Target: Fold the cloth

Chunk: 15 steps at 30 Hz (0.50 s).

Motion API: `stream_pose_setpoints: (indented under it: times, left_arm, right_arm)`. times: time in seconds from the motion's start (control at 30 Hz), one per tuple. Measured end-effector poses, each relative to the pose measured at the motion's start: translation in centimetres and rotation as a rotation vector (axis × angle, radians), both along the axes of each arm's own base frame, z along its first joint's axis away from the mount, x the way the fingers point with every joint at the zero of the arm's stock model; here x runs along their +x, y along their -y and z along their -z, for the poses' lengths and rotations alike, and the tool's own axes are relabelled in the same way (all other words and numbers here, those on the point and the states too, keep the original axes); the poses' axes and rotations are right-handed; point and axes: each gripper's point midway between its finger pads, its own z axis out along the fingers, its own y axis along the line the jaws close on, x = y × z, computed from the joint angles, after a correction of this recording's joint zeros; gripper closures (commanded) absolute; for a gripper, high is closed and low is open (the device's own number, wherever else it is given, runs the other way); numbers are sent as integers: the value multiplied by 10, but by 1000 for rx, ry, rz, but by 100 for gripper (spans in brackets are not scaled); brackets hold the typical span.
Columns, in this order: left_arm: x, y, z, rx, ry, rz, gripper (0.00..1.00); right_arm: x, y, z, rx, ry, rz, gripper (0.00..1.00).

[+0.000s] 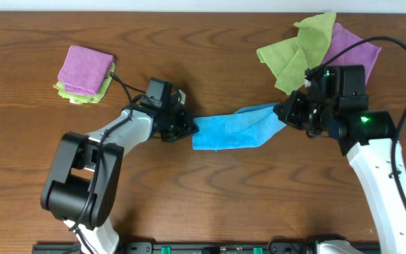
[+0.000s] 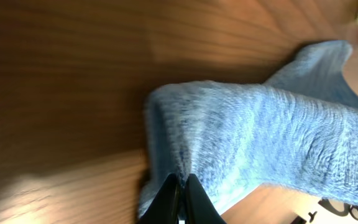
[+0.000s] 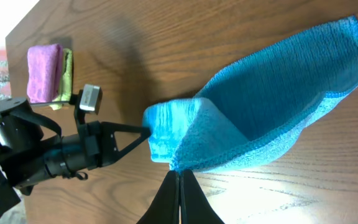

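Note:
The sky-blue cloth (image 1: 235,128) hangs over the middle of the wooden table, sloping from my right gripper, held high, down to my left gripper near the table top, sagging toward the front. My left gripper (image 1: 189,127) is shut on its left end; the left wrist view shows the fingers (image 2: 180,186) pinching the cloth (image 2: 260,137). My right gripper (image 1: 282,113) is shut on its right end; the right wrist view shows the closed fingers (image 3: 179,177) gripping the cloth's edge (image 3: 266,106), with the left arm (image 3: 73,149) beyond it.
A folded purple cloth on a lime-green one (image 1: 84,73) lies at the far left. A loose lime-green cloth (image 1: 298,49) and a purple cloth (image 1: 354,46) lie crumpled at the far right, behind my right arm.

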Motion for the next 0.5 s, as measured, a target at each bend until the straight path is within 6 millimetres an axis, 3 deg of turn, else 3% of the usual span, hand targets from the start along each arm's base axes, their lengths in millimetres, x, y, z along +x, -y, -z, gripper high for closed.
stream_pose_setpoints:
  times: [0.13,0.27,0.3,0.33,0.5]
  left_arm:
    - [4,-26,-22,8,16,-41,95]
    - [22,-56,-95,-23,184,-103,94]
    - [26,-62,-117,-31,237,-112,94]
    - [28,-70,-152,-42,322,-122,95]
    - [5,-76,-230,-47,475,-96,94]
  right_arm:
    - [1,0,-6,-1,22,-4,98]
    - [4,-2,-18,12,53,-11,98]
    - [3,-4,-19,21,55,-17,98]
    - [3,-5,-20,27,54,-21,98]
    - [0,-23,-27,82,68,-77,99]
